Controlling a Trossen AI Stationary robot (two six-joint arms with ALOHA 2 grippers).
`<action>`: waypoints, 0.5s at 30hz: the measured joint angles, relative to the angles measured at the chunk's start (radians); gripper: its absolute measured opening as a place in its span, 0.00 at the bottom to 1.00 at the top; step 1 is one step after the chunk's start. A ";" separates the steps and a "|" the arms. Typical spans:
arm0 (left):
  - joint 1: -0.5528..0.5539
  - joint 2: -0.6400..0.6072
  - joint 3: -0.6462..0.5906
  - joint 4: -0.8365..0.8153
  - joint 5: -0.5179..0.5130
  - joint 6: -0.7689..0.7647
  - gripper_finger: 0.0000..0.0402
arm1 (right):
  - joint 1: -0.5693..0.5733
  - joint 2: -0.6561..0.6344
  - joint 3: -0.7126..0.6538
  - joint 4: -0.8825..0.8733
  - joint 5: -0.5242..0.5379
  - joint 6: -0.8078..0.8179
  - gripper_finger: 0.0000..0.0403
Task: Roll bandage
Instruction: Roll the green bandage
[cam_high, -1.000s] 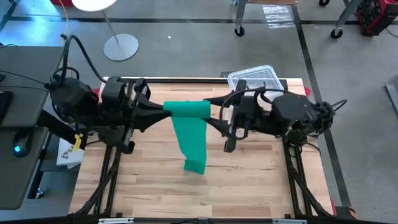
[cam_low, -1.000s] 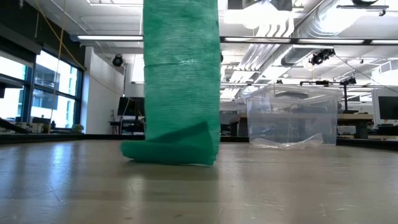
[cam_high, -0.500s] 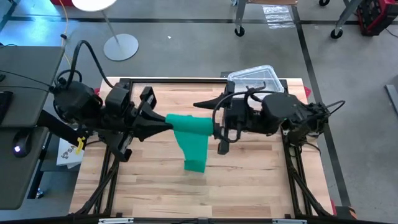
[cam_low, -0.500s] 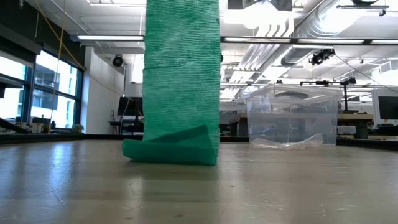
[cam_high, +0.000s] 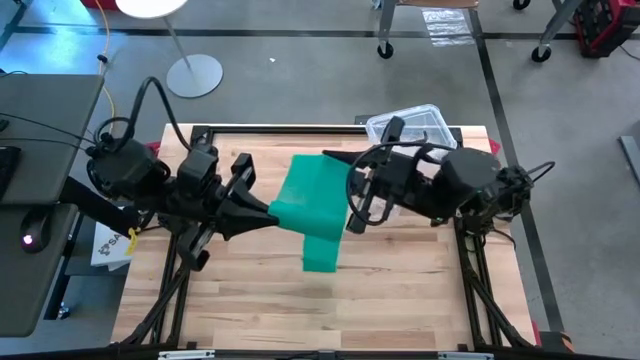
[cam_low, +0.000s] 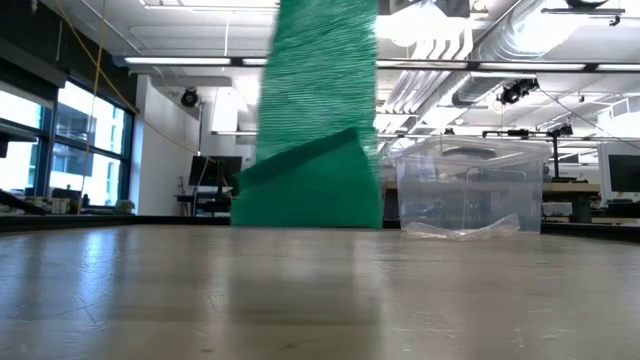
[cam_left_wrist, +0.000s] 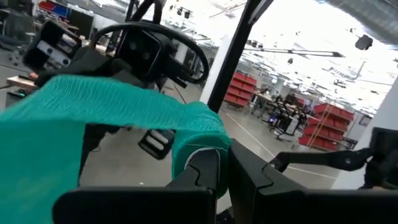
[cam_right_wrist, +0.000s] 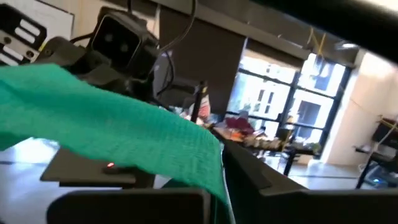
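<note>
The green bandage (cam_high: 312, 195) is stretched as a broad slanted sheet between my two grippers, well above the table. Its free part hangs down to a folded lower end (cam_high: 320, 258). In the low view the bandage (cam_low: 315, 120) is a green column, and I cannot tell whether its bottom edge (cam_low: 305, 215) touches the table. My left gripper (cam_high: 272, 215) is shut on its left end. My right gripper (cam_high: 337, 168) is shut on its right end. My left gripper pinches the bandage's left end (cam_left_wrist: 200, 134) between its two fingers, coming level from the table's left. The cloth curls over the fingertips (cam_left_wrist: 205, 165) and runs off toward the other arm. That end is held clear of the table. My right gripper pinches the bandage's right edge (cam_right_wrist: 210, 155) between its two fingers, coming about level from the table's right. The cloth drops into the narrow gap between the fingers (cam_right_wrist: 249, 171). From there it spreads out toward the left arm, clear of the table.
A clear plastic box (cam_high: 405, 122) stands at the table's far right, behind the right arm; it also shows in the low view (cam_low: 470, 185). The wooden tabletop (cam_high: 250, 300) lies bare near the front edge. A lamp base (cam_high: 195, 75) stands on the floor beyond the table.
Both wrists have rolled, and my left gripper has shifted a little toward the near edge. The bandage's top, a narrow level band before, now shows as a broad slanted sheet. The hanging part has been drawn up, and its folded lower end stands higher in the low view.
</note>
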 joint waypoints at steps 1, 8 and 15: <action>-0.002 0.000 0.000 0.000 0.000 0.000 0.03 | 0.003 -0.004 0.000 0.006 0.006 -0.012 0.04; -0.002 0.000 0.000 -0.007 0.000 0.000 0.03 | 0.015 -0.027 0.000 0.072 -0.029 -0.029 0.01; -0.002 0.000 0.000 -0.010 0.001 -0.001 0.03 | -0.008 -0.028 0.000 0.085 -0.079 0.010 0.02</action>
